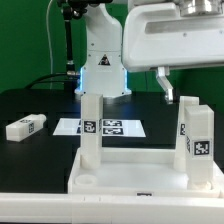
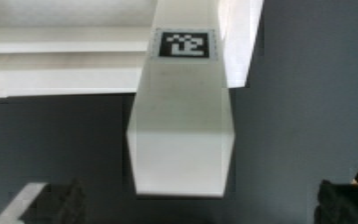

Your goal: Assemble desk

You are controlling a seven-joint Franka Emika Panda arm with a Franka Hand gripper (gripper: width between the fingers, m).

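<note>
A: One black worktop [image 1: 40,105] fills most of the shot. What's on it?

B: Desk tabletop [image 1: 140,165], white with a raised rim, at the front of the exterior view. The marker board [image 1: 125,127] lies flat behind it and isn't a part.

A: Legs?

B: Three stand upright on the tabletop. The left leg [image 1: 92,125] is on the exterior view's left, the two right legs [image 1: 194,130] on its right. The loose leg [image 1: 25,127] lies flat on the worktop, well apart from the tabletop, far to the exterior view's left.

A: Tool?

B: The tool [image 1: 166,90] hangs just above and beside the right legs' tops. It's spread wide and pinching nothing. In the wrist view the fingers [image 2: 51,200] are dark shapes on either side of a leg [image 2: 179,130], with a dark gap on each side, so no contact.

A: Which relation matters?

B: That leg sits between the fingers, its long axis running straight away from the tool down to the tabletop [image 2: 51,50]. Its tag [image 2: 186,43] is about halfway along it. I judge it's one of the right legs. I can't tell if it's fully seated.

A: Next move?

B: My guess is the loose leg. The tool would need to lift straight off along the leg's axis first, since going sideways would clip it. After that, the left leg and marker board lie along the way across.
</note>
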